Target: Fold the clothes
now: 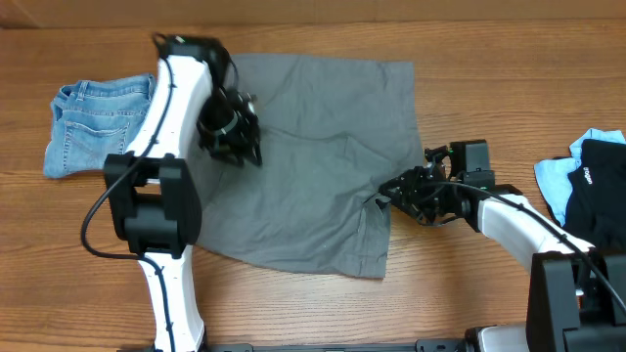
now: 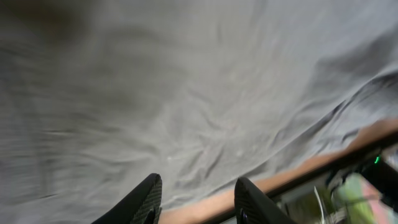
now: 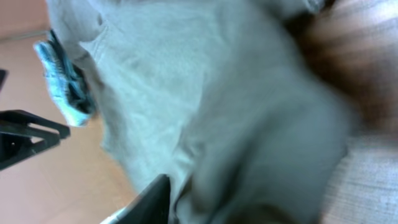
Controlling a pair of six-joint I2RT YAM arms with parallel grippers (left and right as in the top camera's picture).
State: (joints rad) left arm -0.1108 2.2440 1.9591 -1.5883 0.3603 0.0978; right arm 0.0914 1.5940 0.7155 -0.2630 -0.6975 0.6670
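Note:
The grey shorts (image 1: pixel 313 166) lie spread out, with some wrinkles, across the middle of the wooden table. My left gripper (image 1: pixel 240 147) hovers over their left part. In the left wrist view its fingers (image 2: pixel 199 186) are open and empty, with grey fabric (image 2: pixel 186 93) below them. My right gripper (image 1: pixel 388 191) is at the shorts' right edge, near a hemmed leg. In the right wrist view the grey fabric (image 3: pixel 211 106) bunches up against the one visible finger (image 3: pixel 186 205) and hides the other, so the jaws appear shut on the cloth.
Small blue denim shorts (image 1: pixel 98 122) lie at the far left, partly under the left arm, and show in the right wrist view (image 3: pixel 65 87). A black garment on a light-blue one (image 1: pixel 592 176) sits at the right edge. Bare wood (image 1: pixel 293 303) runs along the front.

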